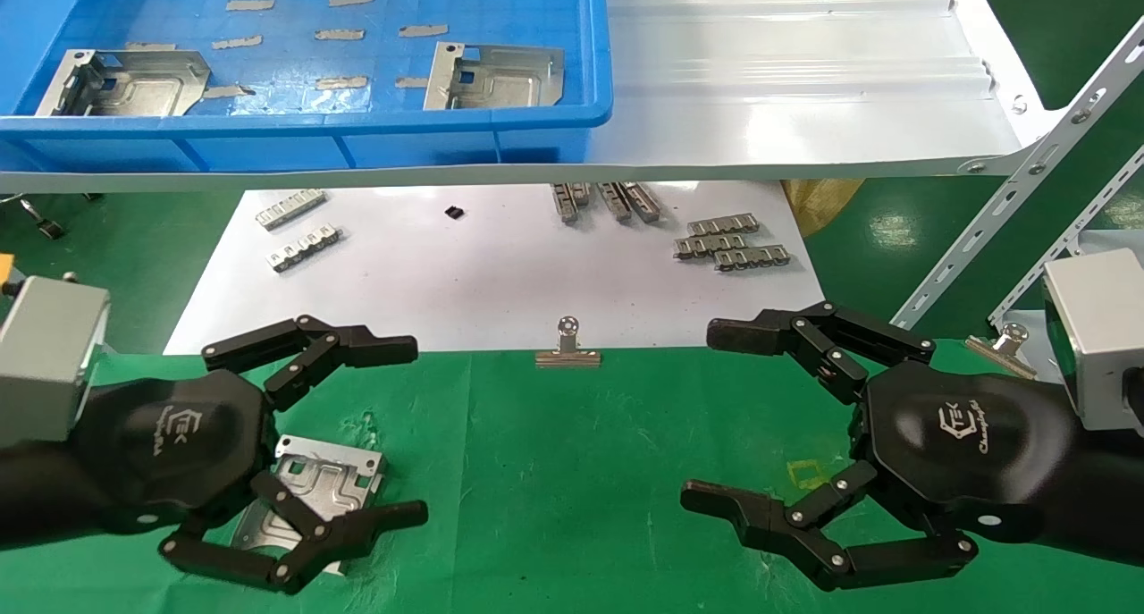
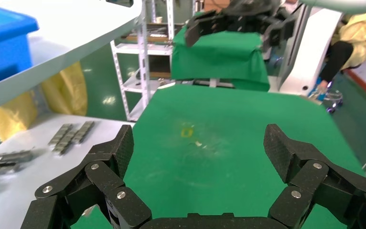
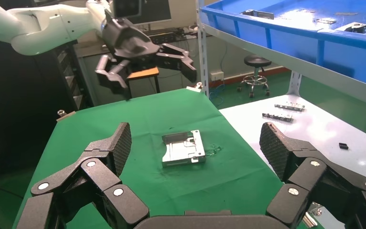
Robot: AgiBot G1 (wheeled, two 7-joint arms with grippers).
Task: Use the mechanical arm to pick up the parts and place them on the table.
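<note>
Apparently part (image 1: 317, 484) lies flat beneath spread left hand (image 1: 416, 431).

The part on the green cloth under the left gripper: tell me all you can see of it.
The part is a flat, silvery stamped sheet-metal plate with an embossed outline, raised folded tabs and small holes along one edge. It lies flat on the table, alone, beside no other part. From the head view the open left gripper hangs above it, hiding its near side; the right wrist view shows nothing touching it.
</note>
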